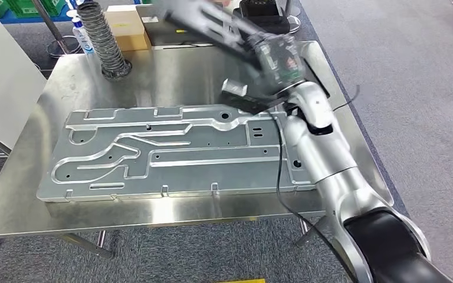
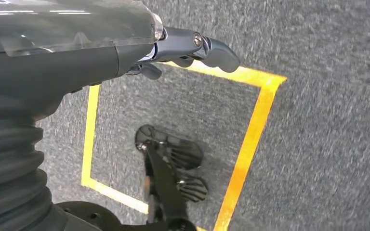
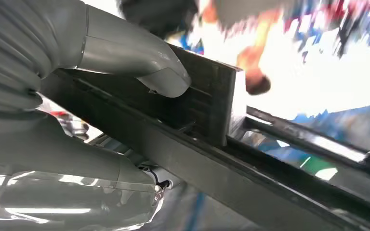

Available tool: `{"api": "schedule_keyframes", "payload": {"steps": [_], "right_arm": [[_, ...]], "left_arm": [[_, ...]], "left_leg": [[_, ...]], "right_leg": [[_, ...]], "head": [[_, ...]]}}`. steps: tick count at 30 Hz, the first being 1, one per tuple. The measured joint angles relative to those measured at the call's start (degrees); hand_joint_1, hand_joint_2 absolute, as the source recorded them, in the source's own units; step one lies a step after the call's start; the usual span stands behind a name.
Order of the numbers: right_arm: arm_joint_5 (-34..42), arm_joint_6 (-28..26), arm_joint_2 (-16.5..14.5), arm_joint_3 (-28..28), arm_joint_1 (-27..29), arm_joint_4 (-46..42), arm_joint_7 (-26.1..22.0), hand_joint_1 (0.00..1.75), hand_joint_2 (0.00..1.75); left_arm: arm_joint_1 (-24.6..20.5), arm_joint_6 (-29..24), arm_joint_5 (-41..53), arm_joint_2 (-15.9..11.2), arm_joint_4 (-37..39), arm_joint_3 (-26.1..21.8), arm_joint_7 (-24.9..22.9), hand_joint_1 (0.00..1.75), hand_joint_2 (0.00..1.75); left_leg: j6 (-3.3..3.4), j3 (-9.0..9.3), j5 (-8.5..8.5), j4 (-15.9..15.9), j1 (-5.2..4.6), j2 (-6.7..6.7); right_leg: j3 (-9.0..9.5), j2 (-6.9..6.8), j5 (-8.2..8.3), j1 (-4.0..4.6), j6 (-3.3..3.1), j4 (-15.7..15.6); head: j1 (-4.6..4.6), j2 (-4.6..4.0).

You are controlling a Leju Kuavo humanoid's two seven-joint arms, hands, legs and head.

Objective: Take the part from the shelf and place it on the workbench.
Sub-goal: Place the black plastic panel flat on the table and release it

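- No brand, label or writing is readable on anything here; motion blur smears the far background in my right wrist view.
- My right hand [image 1: 271,59] is raised over the far right part of the desk [image 1: 171,212], the silver forearm reaching up from the lower right and bending at the wrist.
- That hand is grasping the part [image 1: 212,26], a long dark frame of flat bars that slants up and away to the left, above the desk and not touching it. It looks blurred in the head view.
- In the right wrist view my thick grey thumb [image 3: 164,79] presses flat on a dark upright plate of the part [image 3: 207,106], with the long bar running diagonally underneath.
- My left hand [image 2: 192,48] hangs down over grey carpet, fingers open with nothing in them, so it is empty. Yellow floor tape [image 2: 250,134] marks a square outline on the floor below it.
- A big silver stamped metal panel [image 1: 171,150] lies flat across the desk, with raised channels and small holes.
- A grey ribbed hose [image 1: 106,41] stands at the far left of the desk, with a white bottle [image 1: 82,35] and a cardboard box [image 1: 127,26] beyond it.
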State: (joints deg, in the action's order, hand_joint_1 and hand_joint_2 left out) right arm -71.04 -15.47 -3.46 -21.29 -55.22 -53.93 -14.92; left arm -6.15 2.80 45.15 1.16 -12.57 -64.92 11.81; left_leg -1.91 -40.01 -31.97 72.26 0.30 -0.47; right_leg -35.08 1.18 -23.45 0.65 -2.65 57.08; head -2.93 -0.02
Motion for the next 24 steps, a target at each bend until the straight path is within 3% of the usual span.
{"api": "schedule_keyframes", "payload": {"steps": [2, 4, 6, 9, 10, 12, 14, 15, 16, 17, 19, 20, 24], "right_arm": [[-2.2, 1.0, -2.3, -3.6, -1.0, 3.8, 0.3, 1.75, 1.75], [-3.0, 1.1, -4.1, -6.4, -2.1, 7.0, 0.5, 1.75, 1.75], [-3.2, 1.0, -5.3, -8.4, -2.9, 9.5, 0.7, 1.75, 1.75], [-3.1, 1.0, -6.0, -9.7, -3.7, 11.7, 0.7, 1.75, 1.75], [-3.1, 0.9, -6.1, -9.9, -4.1, 12.1, 0.8, 1.75, 1.75], [-3.0, 0.9, -6.1, -10.3, -4.6, 13.0, 0.8, 1.75, 1.75], [-3.1, 1.3, -6.1, -10.8, -4.7, 13.9, 0.6, 1.75, 1.75], [-3.2, 2.1, -6.2, -11.0, -4.8, 14.3, 0.3, 1.75, 1.75], [-3.4, 3.3, -6.4, -11.4, -5.0, 14.9, 0.0, 1.75, 1.75], [-3.7, 4.7, -6.8, -11.9, -5.3, 15.5, -0.4, 1.75, 1.75], [-4.0, 7.6, -8.0, -13.1, -5.7, 17.5, -0.3, 1.75, 1.75], [-4.1, 8.8, -8.6, -13.7, -5.7, 18.7, 0.1, 1.75, 1.75], [-3.5, 12.5, -9.9, -15.0, -5.2, 23.6, 3.0, 1.75, 1.75]], "left_arm": [[-0.1, 0.0, 0.1, 0.0, 0.0, 0.0, -0.2, 0.0, 1.75], [-0.2, 0.0, 0.2, -0.1, 0.0, 0.0, -0.3, 0.0, 1.75], [-0.3, 0.0, 0.3, -0.1, 0.0, 0.0, -0.4, 0.0, 1.75], [-0.2, 0.0, 0.3, -0.1, 0.0, 0.0, -0.5, 0.0, 1.75], [-0.2, 0.0, 0.3, 0.0, 0.0, 0.0, -0.5, 0.0, 1.75], [-0.3, 0.0, 0.3, 0.0, 0.0, 0.0, -0.5, 0.0, 1.75], [-0.3, 0.0, 0.3, 0.1, 0.0, 0.0, -0.5, 0.0, 1.75], [-0.3, 0.0, 0.4, 0.1, 0.0, 0.0, -0.5, 0.0, 1.75], [-0.3, 0.1, 0.4, 0.1, 0.0, 0.0, -0.5, 0.0, 1.75], [-0.3, 0.2, 0.5, 0.1, 0.0, 0.0, -0.5, 0.0, 1.75], [-0.5, 0.4, 0.9, 0.2, 0.0, 0.0, -0.5, 0.0, 1.75], [-0.7, 0.5, 1.1, 0.2, 0.0, 0.1, -0.5, 0.0, 1.75], [-1.2, 0.7, 1.9, 0.4, 0.0, 0.3, -0.8, 0.0, 1.75]], "left_leg": [[0.37, 1.52, 5.24, -6.7, -0.04, 0.06], [1.15, 3.39, 8.62, -13.0, -0.36, 0.12], [1.9, 3.83, 9.11, -14.7, -0.68, 0.09], [2.59, 4.26, 9.52, -15.3, -0.14, 0.03], [2.77, 4.47, 9.52, -15.6, 0.1, 0.06], [2.99, 4.71, 9.34, -15.6, 0.24, 0.13], [3.0, 4.87, 9.12, -15.5, 0.28, 0.15], [2.93, 4.98, 8.97, -15.5, 0.32, 0.14], [2.8, 5.13, 8.8, -15.4, 0.37, 0.13], [2.61, 5.31, 8.59, -15.3, 0.4, 0.12], [2.1, 5.54, 8.17, -15.1, 0.29, 0.12], [1.81, 5.58, 8.05, -15.0, 0.24, 0.13], [0.57, 5.41, 7.35, -14.5, 0.49, 0.14]], "right_leg": [[0.77, -0.04, -0.82, 0.15, 0.04, 0.3], [1.07, -0.18, -1.36, 0.3, 0.22, 0.4], [0.92, -0.38, -1.62, 0.35, 0.64, 0.4], [0.53, -0.6, -2.84, 0.59, 1.52, 1.7], [-0.41, -0.62, -4.06, 0.54, 1.9, 3.8], [-4.11, -0.7, -7.33, -0.02, 2.63, 11.0], [-7.6, -0.8, -8.57, -0.64, 3.16, 16.8], [-8.0, -0.85, -7.59, -0.87, 3.31, 16.8], [-7.24, -0.89, -5.66, -1.03, 3.37, 14.5], [-5.55, -0.93, -3.23, -1.12, 3.31, 10.5], [-2.2, -1.0, -0.34, -0.99, 2.99, 3.3], [-1.33, -1.02, 0.06, -0.87, 2.79, 1.5], [-0.7, -1.12, 0.03, -0.7, 1.54, 0.2]], "head": [[0.0, 0.0], [0.0, 0.0], [0.02, 0.0], [0.02, 0.0], [0.02, 0.0], [0.02, 0.0], [0.02, 0.0], [0.02, 0.0], [0.02, 0.0], [0.02, 0.0], [0.02, 0.0], [0.01, 0.0], [0.01, 0.0]]}}
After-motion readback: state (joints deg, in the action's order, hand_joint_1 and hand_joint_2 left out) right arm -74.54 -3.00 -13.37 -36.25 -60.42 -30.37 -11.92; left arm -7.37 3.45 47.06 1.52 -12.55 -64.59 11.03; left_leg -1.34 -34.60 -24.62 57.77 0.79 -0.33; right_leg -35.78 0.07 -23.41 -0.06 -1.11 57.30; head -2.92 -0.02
